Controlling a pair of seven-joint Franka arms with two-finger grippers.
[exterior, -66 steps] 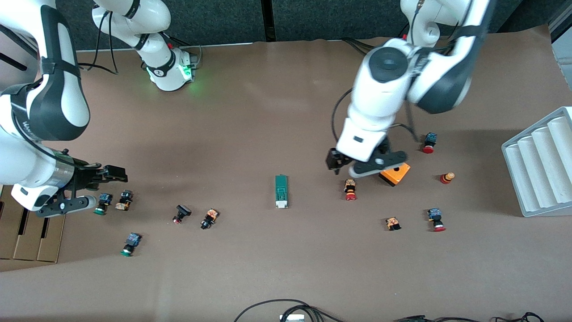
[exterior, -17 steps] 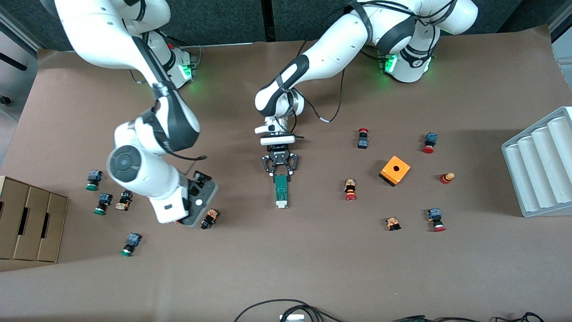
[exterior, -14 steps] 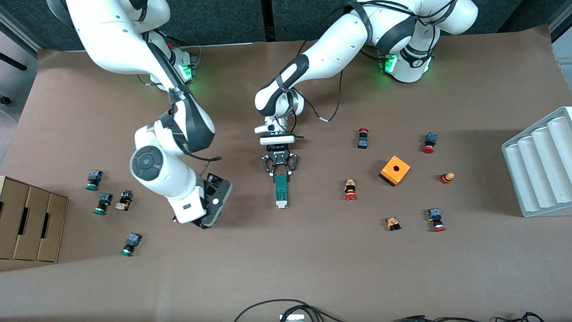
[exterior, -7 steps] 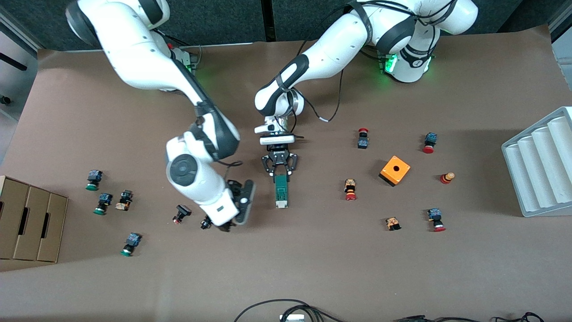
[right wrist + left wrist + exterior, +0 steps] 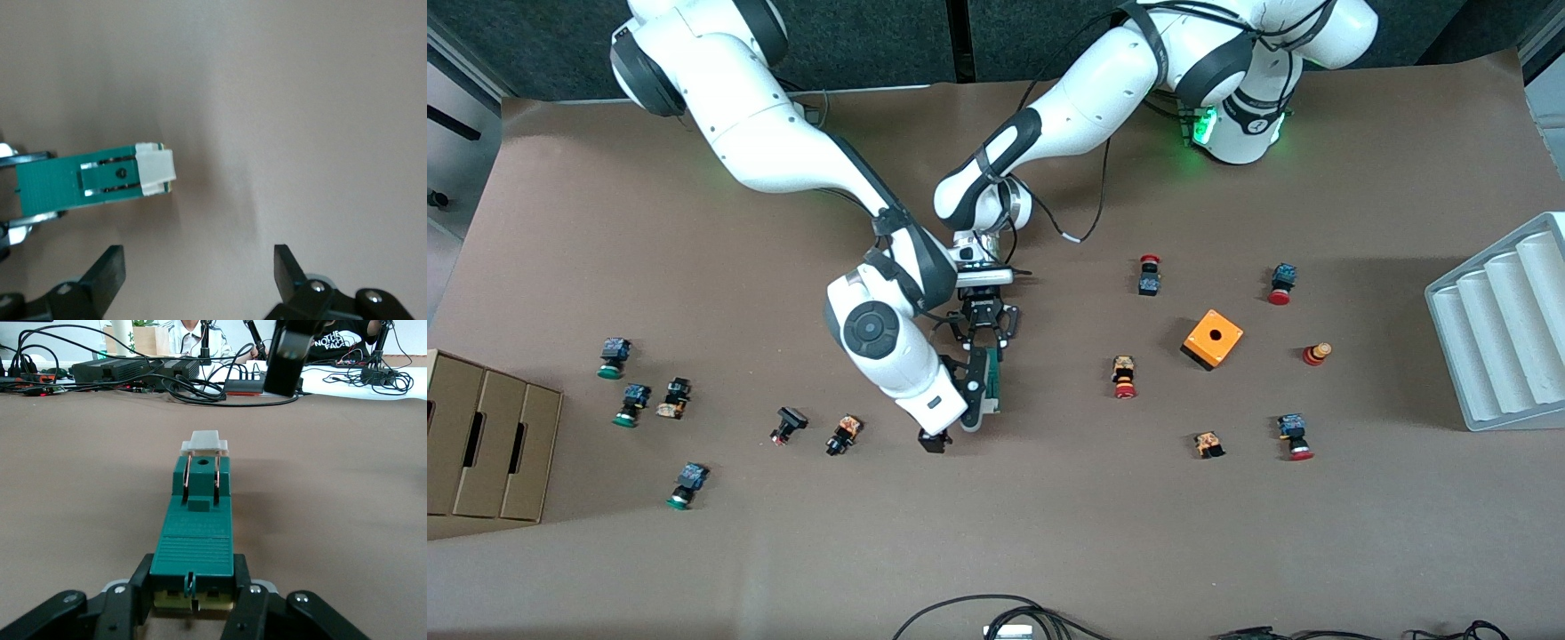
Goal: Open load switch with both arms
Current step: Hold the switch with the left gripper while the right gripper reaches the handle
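The load switch (image 5: 197, 520) lies flat on the table (image 5: 1049, 533), and the left gripper (image 5: 193, 603) is clamped on its dark-green end, one finger pressed to each side of the body, so the bracing half of the job looks done. The white end piece (image 5: 155, 169) points away from that grip and sits closed against the green body, with nothing touching it. The right gripper (image 5: 198, 267) hangs over the table just off that white end, its fingers spread wide and empty; in its wrist view the end piece lies ahead of the gap between the fingers, not yet inside it. In the front view the right arm's hand covers most of the switch, so only a green sliver (image 5: 993, 378) shows beside it. What remains, as I judge it, is for the right gripper to come onto the white end piece, close on it and pull or lever it open while the left one holds the body
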